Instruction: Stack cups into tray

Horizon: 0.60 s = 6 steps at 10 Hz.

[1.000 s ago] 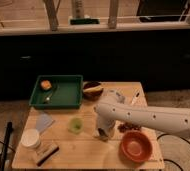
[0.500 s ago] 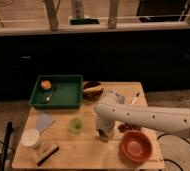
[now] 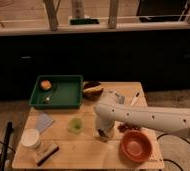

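Note:
The pale green translucent cup (image 3: 76, 125) stands upright on the wooden table, in front of the tray. The dark green tray (image 3: 63, 95) sits at the table's back left, with a small orange item (image 3: 46, 85) and a spoon-like item (image 3: 48, 98) inside. My gripper (image 3: 104, 132) points down at the table just right of the green cup, at the end of the white arm (image 3: 148, 119) that comes in from the right. The grey metal cup is not plainly visible. The small dark thing at the gripper's tip is part of the gripper itself.
An orange bowl (image 3: 136, 146) stands at the front right. A dark bowl (image 3: 92, 90) sits right of the tray. A white container (image 3: 31, 138), a pale blue sheet (image 3: 44, 121) and a dark block (image 3: 48, 152) lie front left. A pen (image 3: 134, 98) lies back right.

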### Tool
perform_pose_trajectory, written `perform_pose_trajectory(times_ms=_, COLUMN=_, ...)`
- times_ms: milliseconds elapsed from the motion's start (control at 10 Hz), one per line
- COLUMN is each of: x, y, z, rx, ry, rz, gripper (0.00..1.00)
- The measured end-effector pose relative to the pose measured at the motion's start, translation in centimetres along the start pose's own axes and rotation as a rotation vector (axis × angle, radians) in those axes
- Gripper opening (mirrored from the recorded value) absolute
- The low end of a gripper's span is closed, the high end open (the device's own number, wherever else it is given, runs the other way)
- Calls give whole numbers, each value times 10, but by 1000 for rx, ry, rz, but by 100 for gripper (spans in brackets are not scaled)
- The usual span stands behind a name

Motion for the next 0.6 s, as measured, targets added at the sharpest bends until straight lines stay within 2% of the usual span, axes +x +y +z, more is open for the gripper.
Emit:
perform_pose_trajectory(times_ms=100, x=0, y=1, z=-1, rx=-3, ry=0, rz=1, gripper=40)
perform_pose_trajectory(times_ms=400, x=-2, y=-1, z=-6, rx=0, ry=4, rz=-13, gripper=9)
perform_pose_trajectory(times_ms=500, x=-7, y=-10, z=-14, rx=12, ry=14, rz=-43, gripper=2)
perform_pose_trajectory(times_ms=600, x=-13, y=-20, z=-25, rx=20, ry=23, rz=-71, gripper=0)
